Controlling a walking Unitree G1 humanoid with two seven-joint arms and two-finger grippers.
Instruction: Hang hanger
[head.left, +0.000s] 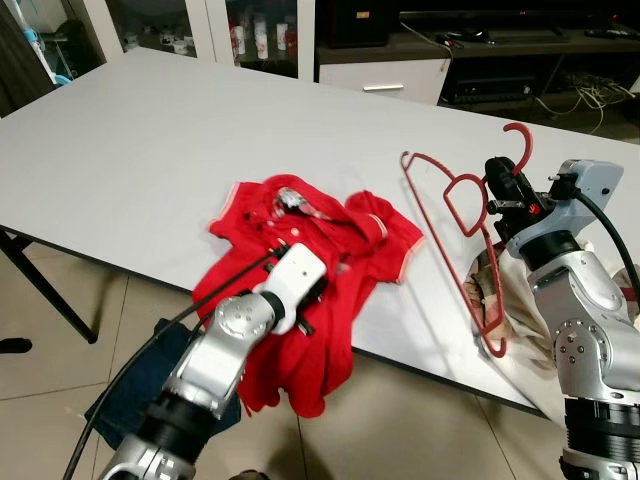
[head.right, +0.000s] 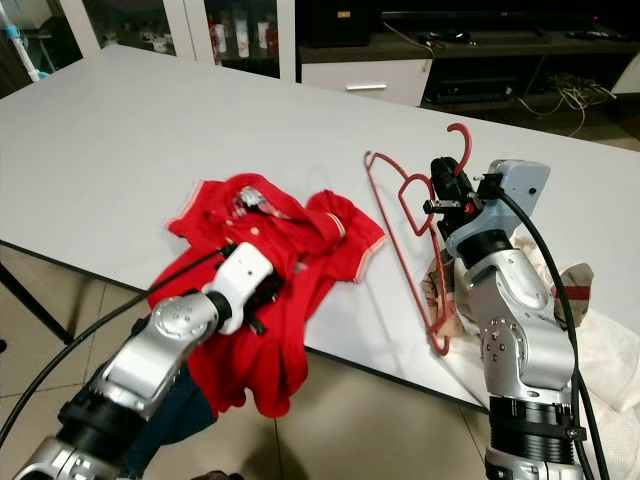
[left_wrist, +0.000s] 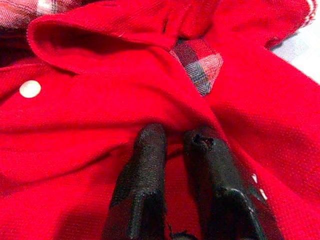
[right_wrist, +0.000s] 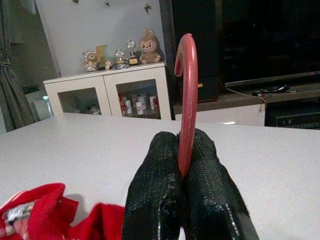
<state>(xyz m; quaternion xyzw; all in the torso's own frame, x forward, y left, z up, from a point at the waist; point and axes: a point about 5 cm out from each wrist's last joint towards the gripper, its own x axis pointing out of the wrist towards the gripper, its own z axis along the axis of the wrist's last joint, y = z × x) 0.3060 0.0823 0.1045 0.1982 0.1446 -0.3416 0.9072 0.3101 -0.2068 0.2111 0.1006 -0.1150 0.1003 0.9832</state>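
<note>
The right gripper's (right_wrist: 182, 150) fingers (right_wrist: 160, 170) are pressed together on the neck of the red hanger (head.left: 470, 245), just under its hook, holding it tilted above the white surface (head.left: 150, 140); its lower end stops short of the surface's near edge against pale cloth (head.right: 600, 340). The left gripper (left_wrist: 175, 140) is open over a fold of the red shirt (head.left: 300, 290), whose hem droops over the edge. From the head, the fingertips are hidden behind the hand.

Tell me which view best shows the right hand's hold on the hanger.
The right wrist view: both black fingers press on the red hanger just below its hook. The eye views show the right hand holding the hanger tilted over the table, its grip partly hidden.
</note>
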